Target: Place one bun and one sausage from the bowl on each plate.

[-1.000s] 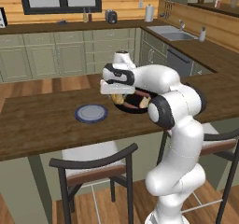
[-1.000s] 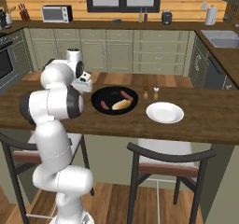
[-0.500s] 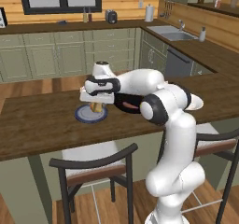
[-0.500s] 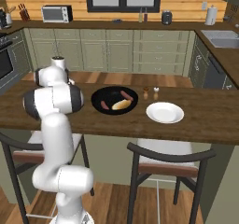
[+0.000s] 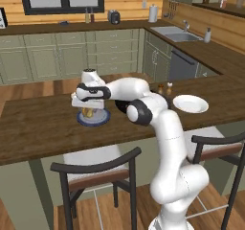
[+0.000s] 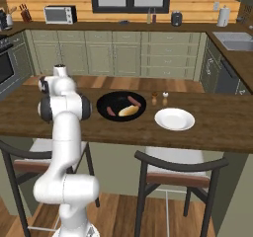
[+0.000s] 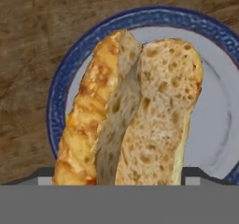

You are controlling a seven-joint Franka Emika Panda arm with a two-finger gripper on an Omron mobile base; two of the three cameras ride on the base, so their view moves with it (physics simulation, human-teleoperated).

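Note:
My gripper [image 5: 88, 110] hangs just over the blue-grey plate [image 5: 97, 121] on the left part of the wooden island, shut on a split bun [image 5: 88, 112]. From the hand camera the bun [image 7: 140, 115] stands lengthwise between the two fingertips, its crumb side to the right, over the blue-rimmed plate [image 7: 212, 125]. The black bowl [image 6: 118, 99] sits mid-counter with two sausages [image 6: 111, 111] [image 6: 133, 101] and another bun [image 6: 127, 111] in it. Bare of food, the white plate [image 6: 174, 118] [image 5: 190, 103] lies to the bowl's right.
Salt and pepper shakers [image 6: 160, 98] stand between the bowl and the white plate. Two dark chairs [image 6: 178, 174] [image 5: 95, 171] are pushed up to the island's near edge. Kitchen cabinets and a sink run along the far walls.
The arm has swung left from over the black bowl to over the blue-grey plate, carrying the bun with it. The jaws kept the same width.

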